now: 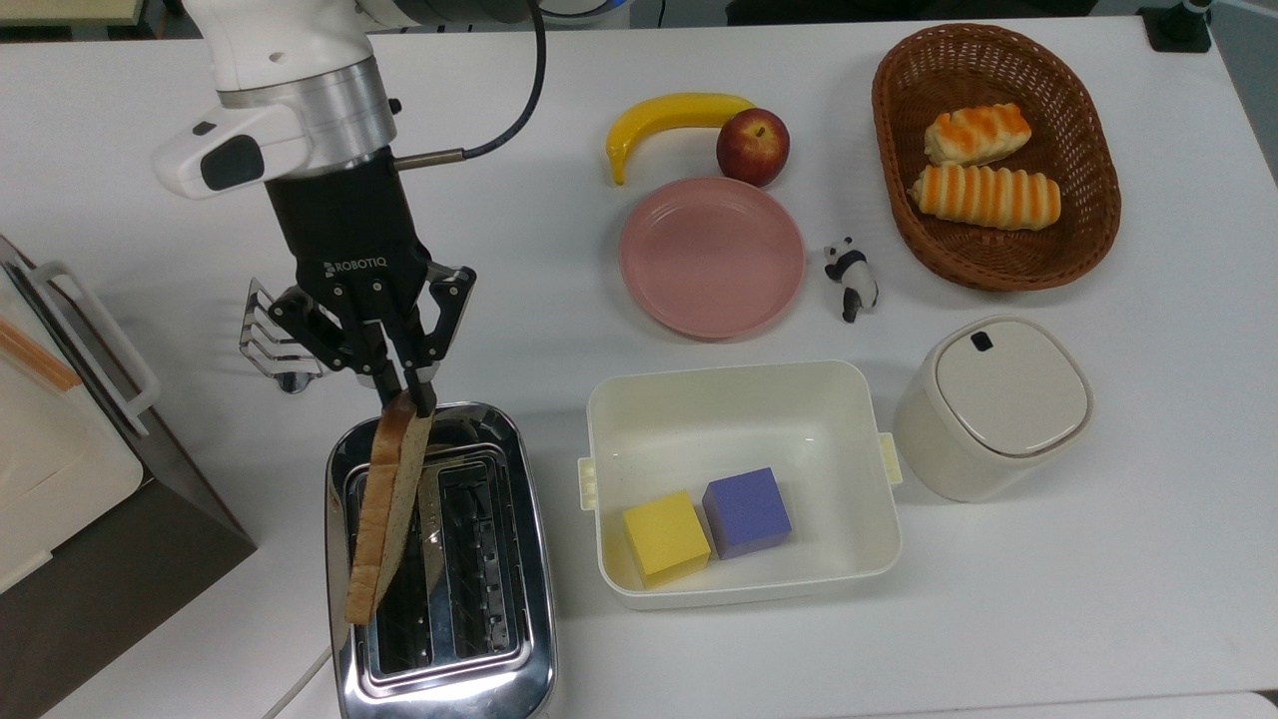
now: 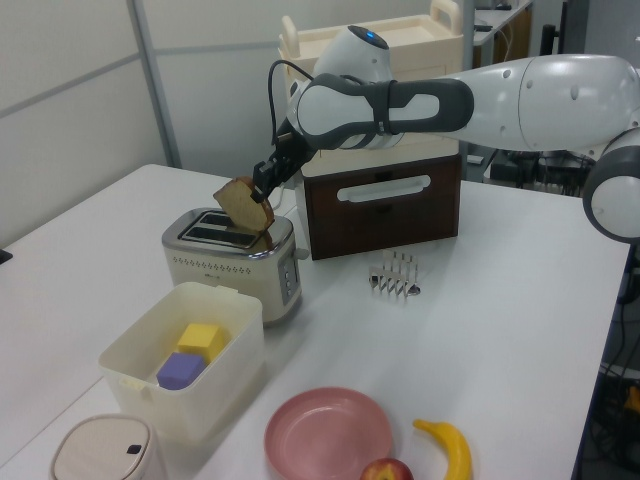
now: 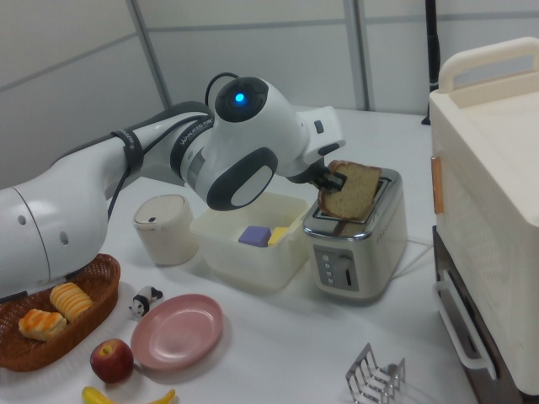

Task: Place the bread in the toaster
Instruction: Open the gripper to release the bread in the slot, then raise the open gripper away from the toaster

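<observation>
The bread (image 1: 384, 519) is a brown slice held upright on edge, its lower end dipping into the slot of the chrome toaster (image 1: 499, 559) on the top view's left. My gripper (image 1: 409, 399) is opening at the slice's top corner, right over the toaster's far end. In the left view the bread (image 2: 243, 203) is just below the gripper (image 2: 263, 188) over the toaster (image 2: 232, 262). The right view shows the bread (image 3: 354, 192) tilted above the toaster (image 3: 358, 244), the gripper (image 3: 330, 178) at its edge.
A white tub (image 1: 859, 419) holding a yellow and a purple cube stands right of the toaster in the top view. A wire toast rack (image 1: 272, 345) is behind the gripper, a brown cabinet (image 1: 110, 559) at the left. Pink plate (image 1: 711, 256), banana, apple, panda, roll basket (image 1: 1088, 150) and lidded pot (image 1: 993, 404) lie farther right.
</observation>
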